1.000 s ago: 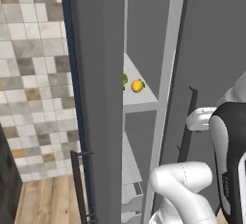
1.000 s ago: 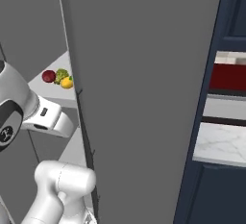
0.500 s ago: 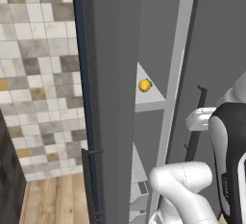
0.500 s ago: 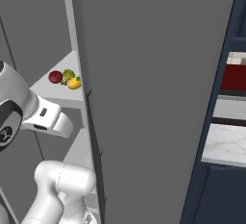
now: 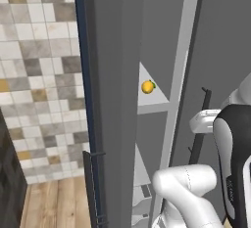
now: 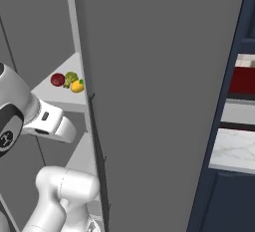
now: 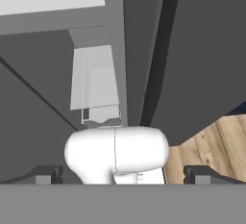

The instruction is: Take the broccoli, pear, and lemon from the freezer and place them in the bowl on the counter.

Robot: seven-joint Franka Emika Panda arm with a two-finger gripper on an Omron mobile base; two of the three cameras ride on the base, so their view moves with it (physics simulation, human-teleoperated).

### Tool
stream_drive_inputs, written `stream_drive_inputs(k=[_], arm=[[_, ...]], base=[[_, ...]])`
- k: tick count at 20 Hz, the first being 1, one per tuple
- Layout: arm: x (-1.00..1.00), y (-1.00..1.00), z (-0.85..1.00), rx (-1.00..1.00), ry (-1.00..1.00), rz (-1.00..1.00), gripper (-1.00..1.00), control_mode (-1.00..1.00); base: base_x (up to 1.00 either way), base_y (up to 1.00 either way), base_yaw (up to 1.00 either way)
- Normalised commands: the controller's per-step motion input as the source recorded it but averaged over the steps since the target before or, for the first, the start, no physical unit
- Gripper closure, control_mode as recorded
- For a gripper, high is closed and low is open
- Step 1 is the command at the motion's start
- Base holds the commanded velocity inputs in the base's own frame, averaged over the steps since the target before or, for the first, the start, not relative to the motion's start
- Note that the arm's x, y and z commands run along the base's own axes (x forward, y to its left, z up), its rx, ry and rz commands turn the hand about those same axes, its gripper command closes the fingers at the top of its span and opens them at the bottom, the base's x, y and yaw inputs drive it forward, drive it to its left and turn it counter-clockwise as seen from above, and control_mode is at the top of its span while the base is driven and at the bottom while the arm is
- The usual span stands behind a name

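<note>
Left base view: freezer [image 5: 117,100] open, lemon [image 5: 147,87] bright yellow, green tip, on pale shelf; sits further right in frame than earlier, whole view shifted.
Right base view: dark red pear [image 6: 58,79], bumpy green broccoli [image 6: 71,77], lemon together on shelf [image 6: 60,94].
Hand view: end effector [image 7: 123,172] tips wide apart, holding nothing.

No readable text, labels, brands, numbers or signs anywhere in these views.
</note>
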Motion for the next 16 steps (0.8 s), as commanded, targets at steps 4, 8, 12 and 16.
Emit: stream_drive_inputs(k=[4,8,12,16], arm=[[0.0,0.0,0.0,0.0,0.0,0.0,-1.0,1.0],[0.0,0.0,0.0,0.0,0.0,0.0,-1.0,1.0],[0.0,0.0,0.0,0.0,0.0,0.0,-1.0,1.0],[0.0,0.23,0.0,0.0,-0.01,0.02,-1.0,-1.0]], base=[[1.0,0.0,0.1],[0.55,0.0,0.08],[0.0,0.0,0.0],[0.0,0.0,0.0]])
